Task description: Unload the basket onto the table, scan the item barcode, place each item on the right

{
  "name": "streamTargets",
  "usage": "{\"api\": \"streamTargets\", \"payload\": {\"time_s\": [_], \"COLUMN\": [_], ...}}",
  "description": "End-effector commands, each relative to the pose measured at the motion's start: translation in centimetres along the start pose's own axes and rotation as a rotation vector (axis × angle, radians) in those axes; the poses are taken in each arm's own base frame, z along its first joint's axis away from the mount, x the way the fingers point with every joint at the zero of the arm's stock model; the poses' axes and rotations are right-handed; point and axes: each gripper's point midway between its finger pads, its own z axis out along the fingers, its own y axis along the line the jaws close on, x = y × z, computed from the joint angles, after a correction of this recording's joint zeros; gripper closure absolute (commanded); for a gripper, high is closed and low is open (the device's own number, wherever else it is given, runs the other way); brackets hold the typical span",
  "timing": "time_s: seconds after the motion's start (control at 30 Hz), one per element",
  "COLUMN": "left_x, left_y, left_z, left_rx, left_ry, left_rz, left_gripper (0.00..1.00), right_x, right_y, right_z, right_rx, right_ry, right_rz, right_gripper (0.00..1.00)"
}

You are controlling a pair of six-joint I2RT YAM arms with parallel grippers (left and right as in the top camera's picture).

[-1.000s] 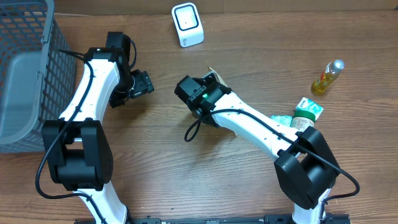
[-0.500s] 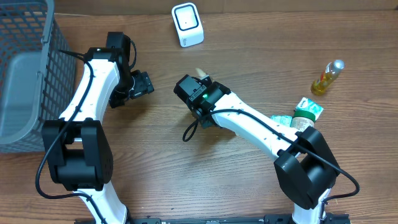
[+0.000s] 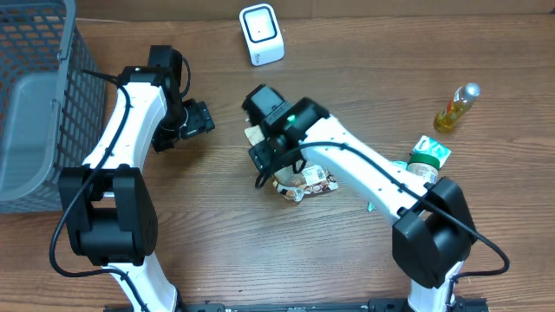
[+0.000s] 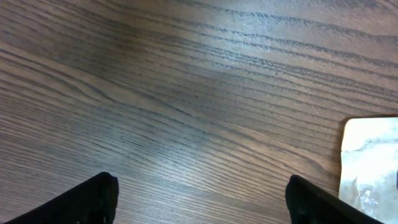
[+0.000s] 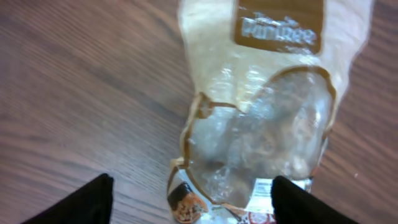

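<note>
in front of the scanner (image 3: 261, 33), well apart, snack bag (image 3: 305, 182) lies flat. right gripper (image 5: 193, 190) above it, jaws wide, empty; left gripper (image 4: 202, 193) same, idle. probably needs regrip so barcode faces scanner.

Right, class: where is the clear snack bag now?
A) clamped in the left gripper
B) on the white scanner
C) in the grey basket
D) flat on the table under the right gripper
D: the snack bag lies on the table below the open right gripper.
</note>
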Motion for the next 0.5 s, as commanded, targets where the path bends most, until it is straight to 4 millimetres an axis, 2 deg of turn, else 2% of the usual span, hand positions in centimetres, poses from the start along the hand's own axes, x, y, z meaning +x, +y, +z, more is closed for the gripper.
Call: {"api": "streamTargets", "payload": {"time_s": [0.0,0.1,0.13,0.17,0.23,0.3,0.47], "left_x": [1.0,2.3,3.1,3.6,4.5,5.2,7.7], "left_y": [-1.9,-5.0,-6.7,-7.8,-9.4,-10.4,-13.4], "left_z": [0.1,-0.4,-0.8,-1.1,-1.5,-1.6,-1.4], "left_rx": [0.090,0.242,0.326,0.376,0.435,0.447,0.453], "left_ry": [0.042,0.088,0.112,0.127,0.146,0.153,0.167], "left_rz": [0.080,0.180,0.221,0.240,0.268,0.296,0.396], "left_gripper": [0.18,0.38,0.55,0.66,0.83,0.91,0.96], "right_x": [-1.3,-1.2,-1.0,-1.0,-0.7,-0.4,0.8], "right_y": [-3.4,-5.9,-7.0,-7.6,-9.3,-10.8,-14.3], "right_z": [-1.6,-1.7,-1.7,-1.8,-1.9,-2.0,-1.5], "right_rx": [-0.009,-0.038,-0.068,-0.081,-0.092,-0.083,-0.074], "right_ry": [-0.040,-0.022,-0.012,-0.009,0.002,0.006,0.025], "right_rz": [0.111,0.193,0.233,0.254,0.303,0.340,0.431], "right_gripper": [0.20,0.20,0.20,0.20,0.21,0.22,0.22]}}
